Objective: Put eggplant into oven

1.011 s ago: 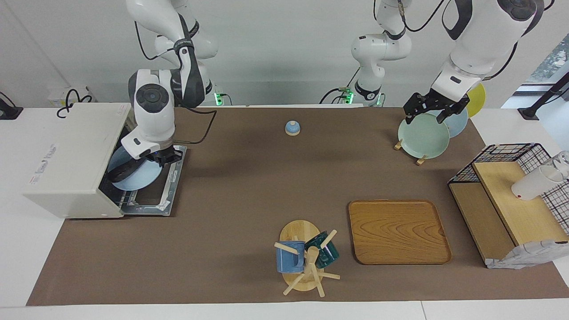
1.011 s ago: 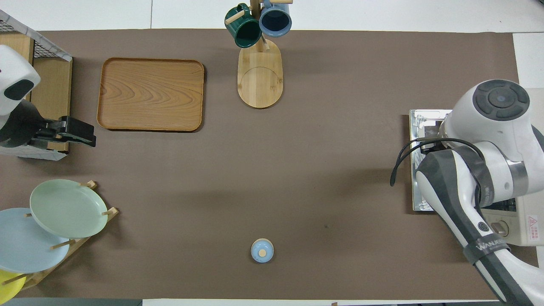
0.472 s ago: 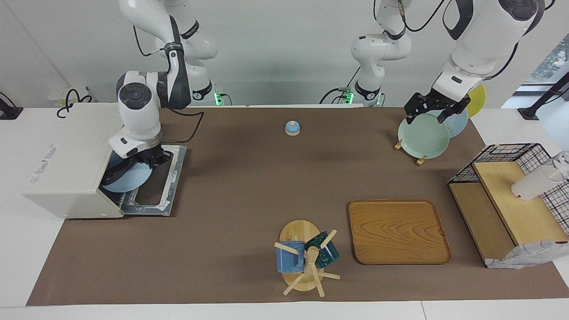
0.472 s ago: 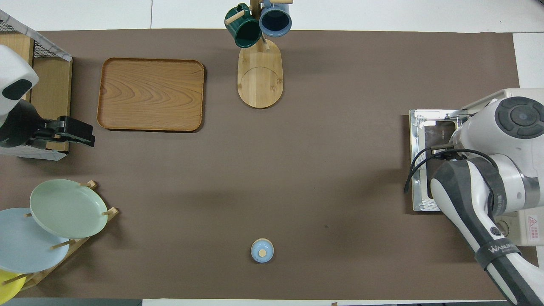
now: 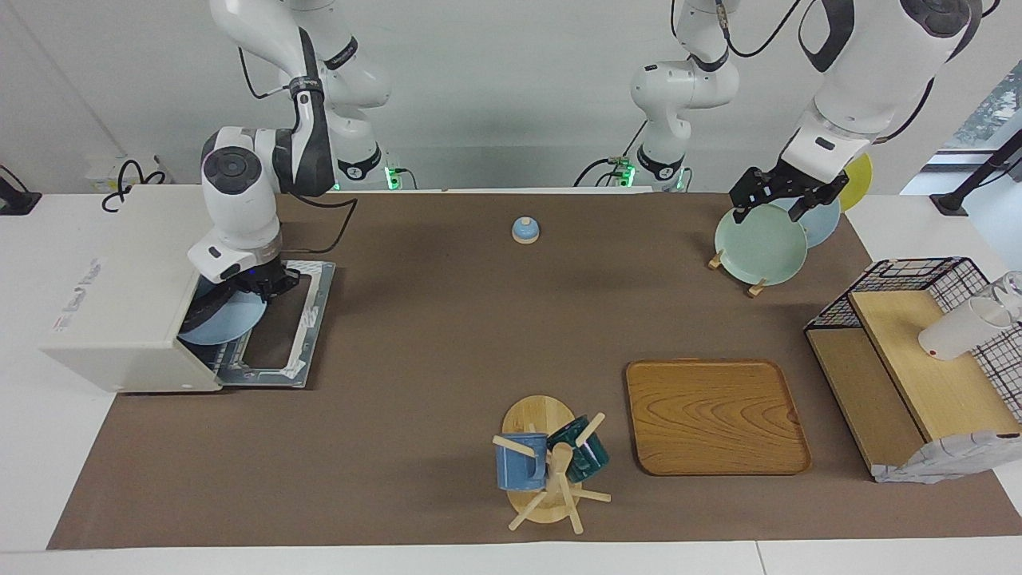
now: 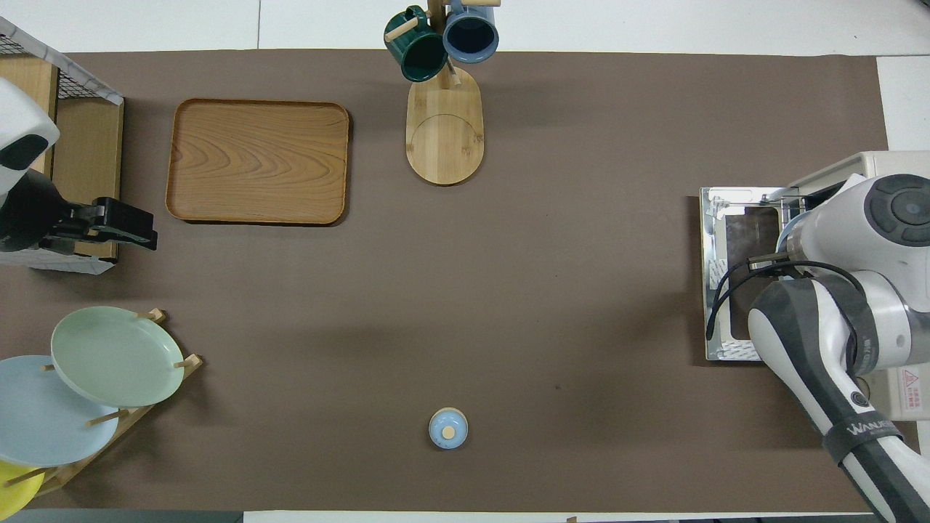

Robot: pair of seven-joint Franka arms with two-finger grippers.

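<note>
Your right gripper is at the mouth of the oven, above its dropped-open door. Its fingers are pressed together on the rim of a pale blue plate, which sits partly inside the oven opening. The eggplant shows only as a dark curved shape on that plate, right at the oven's mouth and mostly hidden under the wrist. In the overhead view the arm covers the plate and eggplant almost entirely. Your left gripper waits with its jaws spread above the gap between the plate rack and the wooden shelf at the left arm's end of the table, touching nothing.
</note>
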